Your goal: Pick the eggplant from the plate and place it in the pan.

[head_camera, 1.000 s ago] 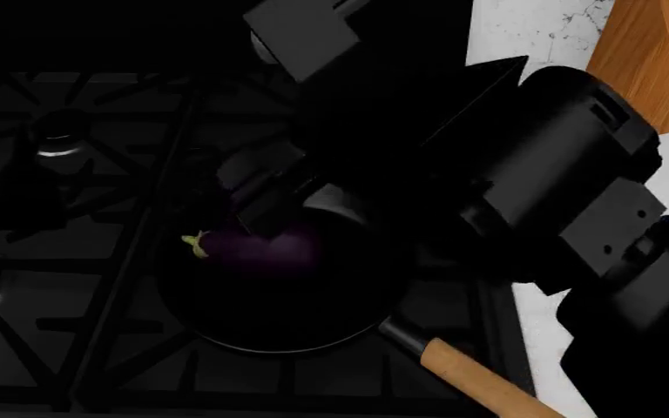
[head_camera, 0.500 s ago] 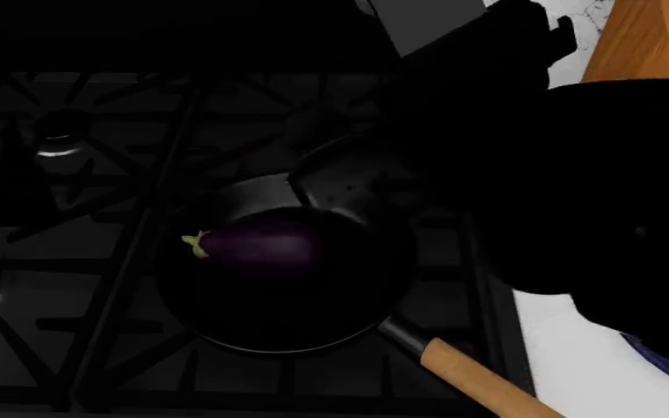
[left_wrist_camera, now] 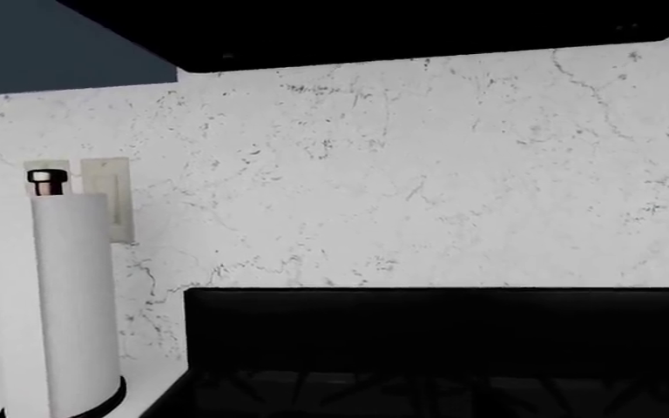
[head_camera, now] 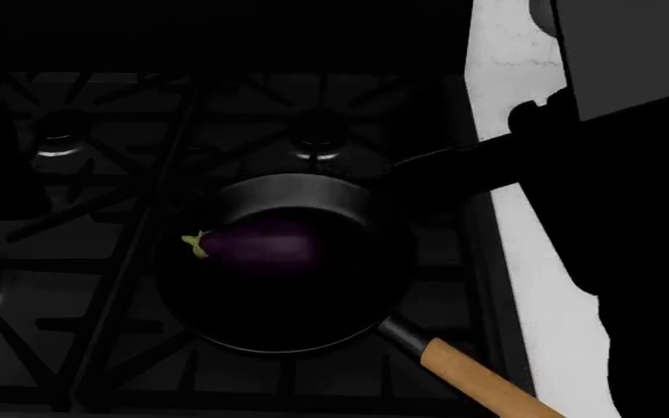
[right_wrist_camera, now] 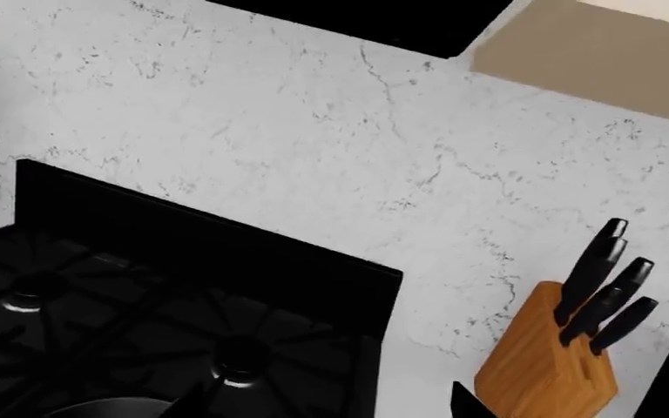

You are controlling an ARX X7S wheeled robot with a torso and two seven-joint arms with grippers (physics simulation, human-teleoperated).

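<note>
I am finding the eggplant [head_camera: 262, 246] lying inside the pan [head_camera: 282, 335], its long axis running across the head view with the stem cap toward the left, so I am judging the placing done; the right arm is the nearer one, rising dark at the right edge, well apart from it. I cannot tell how either set of jaws is standing, since neither is showing clearly. The pan is sitting on the black stove grate [head_camera: 102, 261], wooden handle [head_camera: 486, 387] pointing toward the white counter [head_camera: 550, 287], with open room around.
</note>
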